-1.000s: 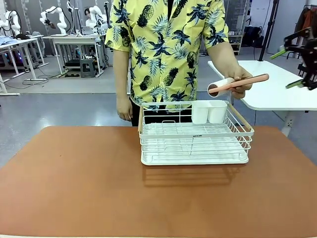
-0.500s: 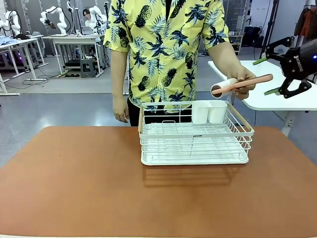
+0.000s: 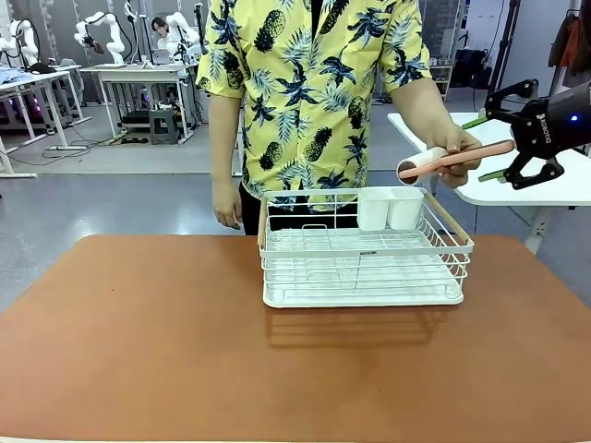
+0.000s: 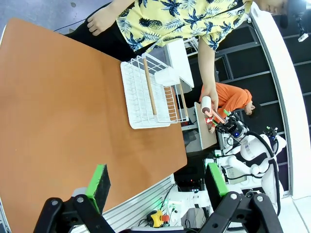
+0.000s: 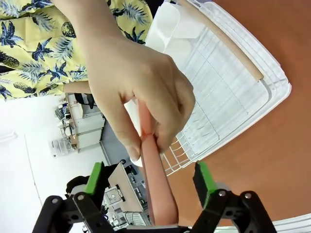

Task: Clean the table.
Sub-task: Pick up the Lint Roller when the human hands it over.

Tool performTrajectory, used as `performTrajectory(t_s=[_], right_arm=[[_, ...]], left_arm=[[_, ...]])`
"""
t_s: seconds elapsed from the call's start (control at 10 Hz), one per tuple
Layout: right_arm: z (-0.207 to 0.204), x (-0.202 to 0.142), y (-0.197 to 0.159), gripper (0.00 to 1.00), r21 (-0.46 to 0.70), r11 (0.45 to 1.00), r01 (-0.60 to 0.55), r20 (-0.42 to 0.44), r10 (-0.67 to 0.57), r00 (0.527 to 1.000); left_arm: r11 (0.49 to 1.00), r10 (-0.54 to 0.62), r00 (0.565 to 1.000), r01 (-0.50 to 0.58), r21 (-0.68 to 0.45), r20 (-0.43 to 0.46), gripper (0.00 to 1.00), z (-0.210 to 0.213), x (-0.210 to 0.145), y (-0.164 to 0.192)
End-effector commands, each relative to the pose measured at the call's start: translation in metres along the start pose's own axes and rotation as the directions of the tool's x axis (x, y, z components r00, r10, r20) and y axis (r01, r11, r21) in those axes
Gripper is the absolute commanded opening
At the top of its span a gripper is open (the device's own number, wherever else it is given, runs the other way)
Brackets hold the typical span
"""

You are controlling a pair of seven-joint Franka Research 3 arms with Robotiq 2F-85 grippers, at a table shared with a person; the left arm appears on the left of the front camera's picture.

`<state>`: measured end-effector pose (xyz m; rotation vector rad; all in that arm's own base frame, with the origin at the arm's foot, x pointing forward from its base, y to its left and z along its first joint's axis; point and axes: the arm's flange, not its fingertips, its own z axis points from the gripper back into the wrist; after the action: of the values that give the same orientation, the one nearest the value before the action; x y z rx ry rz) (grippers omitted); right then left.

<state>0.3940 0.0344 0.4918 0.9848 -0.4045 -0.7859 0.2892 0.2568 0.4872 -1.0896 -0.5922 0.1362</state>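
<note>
The right gripper [image 3: 485, 148], jaws apart and gripping nothing yet, straddles the salmon-pink handle of a white-headed lint roller [image 3: 417, 166] held out by a person's hand [image 5: 141, 92]. A sound handover means closing on the handle's free end (never on those fingers). The matte terracotta table [image 3: 185, 351] spreads below, bearing a white wire dish rack [image 3: 362, 268]; grey workshop floor lies beyond.

Left gripper [image 4: 156, 182]: green-padded fingers [image 4: 98, 180] spread wide, nothing between them. White dish rack [image 4: 153, 94] sits on the terracotta bench [image 4: 63, 111]. A wooden bar [image 4: 149, 85] lies along the rack, with white cups [image 4: 168, 76] at the rack's far end. Beyond the rack, a person's hand [image 4: 212, 96] holds a lint roller [image 4: 206, 103]. The right gripper [image 4: 217, 121] is at its pink handle, too small to tell contact.
</note>
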Motion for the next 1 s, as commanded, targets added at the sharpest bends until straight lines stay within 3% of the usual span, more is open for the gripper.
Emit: performTrajectory(t_s=[0.0,0.7,0.9], right_arm=[[-0.0090,0.0042,-0.0061,0.73,0.043,0.999,-0.031,0.024,0.030,0.999],[-0.0101,0.0063,-0.0076,0.04,0.059,0.998,-0.032,0.022,0.031,0.999],[-0.0104,0.0068,-0.0087,0.00,0.055,0.998,-0.030,0.019,0.029,0.999]], left_arm=[[1.000,-0.013,1.000,0.013,-0.021,0.008,1.00,0.0021,-0.0017,-0.0009],[1.000,-0.013,1.000,0.013,-0.021,0.008,1.00,0.0021,-0.0017,-0.0009],[1.000,-0.013,1.000,0.013,-0.021,0.008,1.00,0.0021,-0.0017,-0.0009]])
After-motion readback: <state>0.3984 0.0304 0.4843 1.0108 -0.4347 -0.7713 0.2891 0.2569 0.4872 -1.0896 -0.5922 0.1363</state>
